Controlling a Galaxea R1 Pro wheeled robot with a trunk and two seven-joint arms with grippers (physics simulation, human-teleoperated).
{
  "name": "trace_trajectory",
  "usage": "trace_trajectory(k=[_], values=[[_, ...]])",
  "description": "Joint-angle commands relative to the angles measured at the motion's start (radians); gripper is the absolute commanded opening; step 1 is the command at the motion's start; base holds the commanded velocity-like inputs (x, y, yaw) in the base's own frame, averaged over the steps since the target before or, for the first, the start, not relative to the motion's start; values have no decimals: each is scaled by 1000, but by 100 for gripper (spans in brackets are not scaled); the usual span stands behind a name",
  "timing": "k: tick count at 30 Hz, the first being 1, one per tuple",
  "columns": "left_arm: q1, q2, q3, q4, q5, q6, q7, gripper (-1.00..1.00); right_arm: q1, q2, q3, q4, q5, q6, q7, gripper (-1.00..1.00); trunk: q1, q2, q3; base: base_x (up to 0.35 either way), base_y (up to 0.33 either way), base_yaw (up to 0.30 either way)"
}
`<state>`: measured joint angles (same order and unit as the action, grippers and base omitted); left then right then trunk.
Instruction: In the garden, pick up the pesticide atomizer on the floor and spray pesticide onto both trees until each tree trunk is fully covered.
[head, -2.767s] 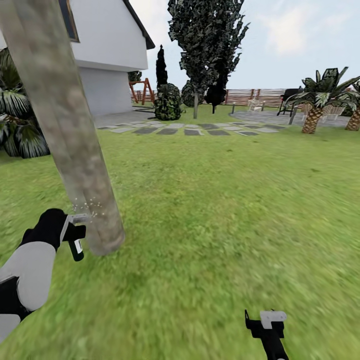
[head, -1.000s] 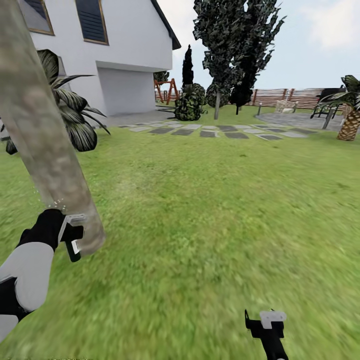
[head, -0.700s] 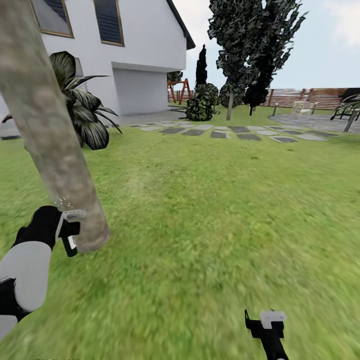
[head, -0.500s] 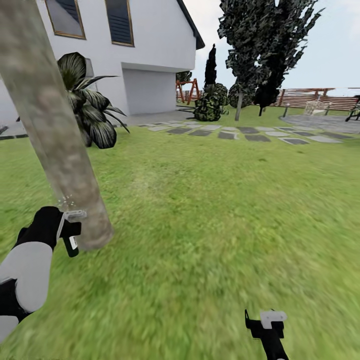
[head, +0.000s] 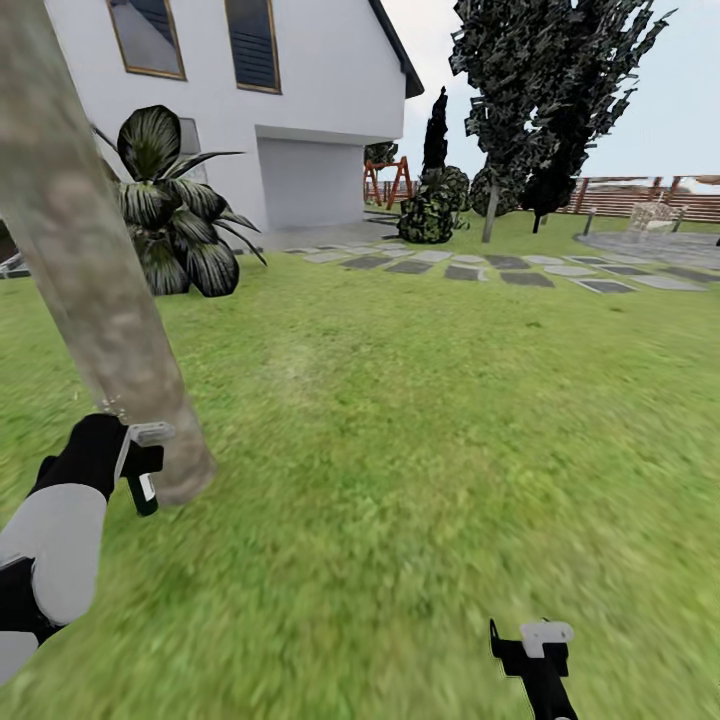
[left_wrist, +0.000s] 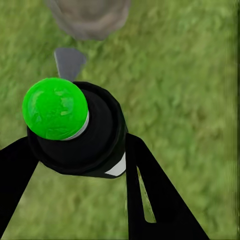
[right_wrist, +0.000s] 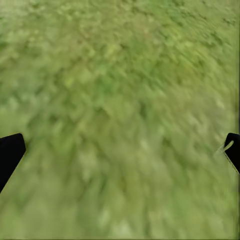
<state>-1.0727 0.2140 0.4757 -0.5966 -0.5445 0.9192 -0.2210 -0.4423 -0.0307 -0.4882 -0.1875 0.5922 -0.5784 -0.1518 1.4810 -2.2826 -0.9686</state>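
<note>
Holding the pesticide atomizer (head: 146, 470) low beside the tree trunk (head: 95, 290), the left gripper (head: 125, 462) has its black fingers (left_wrist: 150, 195) closed around the bottle's dark body. In the left wrist view the bottle (left_wrist: 75, 127) is seen end on, its long axis running along the fingers toward the grass, with the grey base of the trunk (left_wrist: 89, 17) just beyond. From the head view the grey-white part of the gripper sits right at the bark near the trunk's foot; whether it touches is hard to say, since the two overlap there. A few pale specks hang just above the gripper, possibly spray.

The trunk lies directly ahead of the left arm and leans up and away toward the robot's left, so most of its length rises above the nozzle. The right gripper (head: 535, 650) is well apart, low over the lawn (head: 430, 420), with its fingertips spread wide and nothing between them in the right wrist view. Open grass stretches to the right and ahead as far as the stepping stones (head: 480, 270) and the white house (head: 300, 90); a broad-leaved shrub (head: 180, 225) stands behind the trunk.
</note>
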Motion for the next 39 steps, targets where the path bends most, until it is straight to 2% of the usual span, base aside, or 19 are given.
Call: trace_trajectory(k=[1,6,16,17,19,24,39], values=[[-1,-1,4,-2,-12,3,-9,-100,-1,0,-4,2,11,-3,-6,100,0,0,-1,140,-249,0],[-1,5,5,-6,-12,3,-8,-100,-1,0,-4,2,11,-3,-6,100,0,0,-1,1,-193,31],[-4,2,1,-4,-12,6,-6,-100,-1,1,-4,2,11,-3,-6,100,0,0,-1,-3,-9,262],[-7,1,2,-1,-12,10,-6,-100,-1,1,-4,2,11,-3,-6,100,0,0,-1,0,0,279],[-17,-2,4,3,-12,66,-6,-100,-1,1,-4,2,11,-3,-6,100,0,0,-1,0,0,279],[-16,-7,4,1,-15,92,-6,-100,-1,1,-4,2,11,-3,-6,100,0,0,-1,0,0,265],[-3,-7,2,0,-14,92,-6,-100,-1,0,-4,2,11,-3,-6,100,0,0,-1,132,-204,14]])
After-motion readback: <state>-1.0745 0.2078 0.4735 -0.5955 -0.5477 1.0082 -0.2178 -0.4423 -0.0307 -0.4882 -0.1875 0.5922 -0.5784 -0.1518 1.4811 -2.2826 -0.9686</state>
